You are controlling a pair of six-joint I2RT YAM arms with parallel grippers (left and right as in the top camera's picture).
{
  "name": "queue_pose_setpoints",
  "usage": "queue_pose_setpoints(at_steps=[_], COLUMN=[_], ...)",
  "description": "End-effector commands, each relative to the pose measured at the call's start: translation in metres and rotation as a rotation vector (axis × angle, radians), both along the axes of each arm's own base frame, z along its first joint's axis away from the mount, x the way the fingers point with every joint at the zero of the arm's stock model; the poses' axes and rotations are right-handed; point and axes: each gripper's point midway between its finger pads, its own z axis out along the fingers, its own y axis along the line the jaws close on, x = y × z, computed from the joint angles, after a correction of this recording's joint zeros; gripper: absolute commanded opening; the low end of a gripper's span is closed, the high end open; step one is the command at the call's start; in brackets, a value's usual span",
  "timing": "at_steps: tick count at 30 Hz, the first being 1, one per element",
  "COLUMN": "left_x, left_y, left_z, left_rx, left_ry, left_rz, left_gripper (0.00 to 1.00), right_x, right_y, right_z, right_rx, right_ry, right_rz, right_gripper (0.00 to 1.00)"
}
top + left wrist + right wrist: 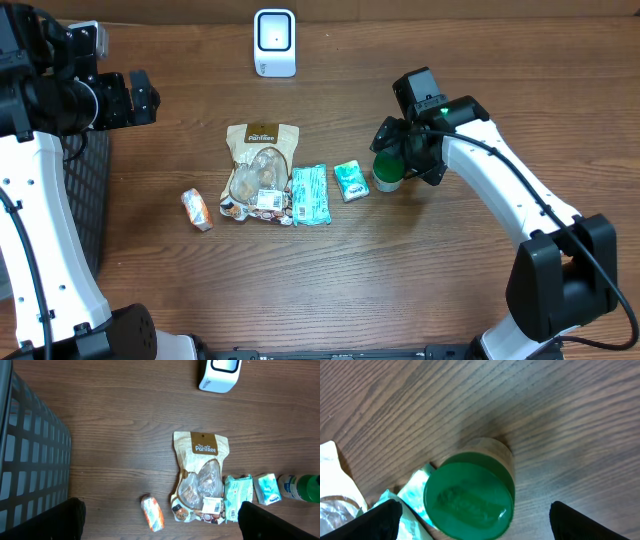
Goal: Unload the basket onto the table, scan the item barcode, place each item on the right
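Note:
A white barcode scanner point(274, 42) stands at the table's far edge, also in the left wrist view point(220, 372). A row of items lies mid-table: an orange packet point(196, 209), a PanTree snack bag point(260, 170) with a barcode label point(212, 505), a teal packet point(309, 194), a small teal pack point(350, 180) and a green-lidded bottle point(388, 172). My right gripper point(402, 158) hangs open directly over the green lid point(468, 495), one finger to each side and not touching it. My left gripper point(140, 98) is open and holds nothing, high at the far left.
A dark mesh basket point(95, 190) stands along the left edge, under the left arm; its wall fills the left side of the left wrist view point(30, 460). Bare wood lies between the scanner and the items and along the front.

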Motion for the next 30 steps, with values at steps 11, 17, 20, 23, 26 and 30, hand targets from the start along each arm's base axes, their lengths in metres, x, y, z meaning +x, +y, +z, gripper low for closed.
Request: queue_pose_setpoints(at_steps=[11, 17, 20, 23, 26, 30], left_x=[0.002, 0.002, 0.002, 0.002, 0.002, 0.002], left_y=[0.000, 0.000, 0.000, 0.000, 0.000, 0.000], left_z=[0.002, 0.002, 0.002, 0.002, 0.002, 0.002], left_rx=[0.006, 0.006, 0.006, 0.006, 0.006, 0.006], left_ry=[-0.010, -0.010, -0.010, -0.010, -0.010, -0.010], left_rz=[-0.018, -0.018, -0.018, -0.018, -0.018, -0.018], left_gripper=[0.99, 1.00, 1.00, 0.99, 0.99, 0.99], right_x=[0.006, 0.007, 0.007, 0.005, 0.003, 0.002], right_y=[0.001, 0.002, 0.001, 0.001, 0.000, 0.000], right_z=[-0.031, -0.035, -0.035, -0.038, -0.042, -0.044], right_rx=[-0.021, -0.024, -0.029, -0.032, -0.034, -0.041], right_ry=[0.020, 0.025, 0.024, 0.029, 0.035, 0.036], right_rz=[0.028, 0.035, 0.053, 0.061, 0.060, 0.087], right_gripper=[0.92, 0.90, 0.88, 0.86, 0.85, 0.80])
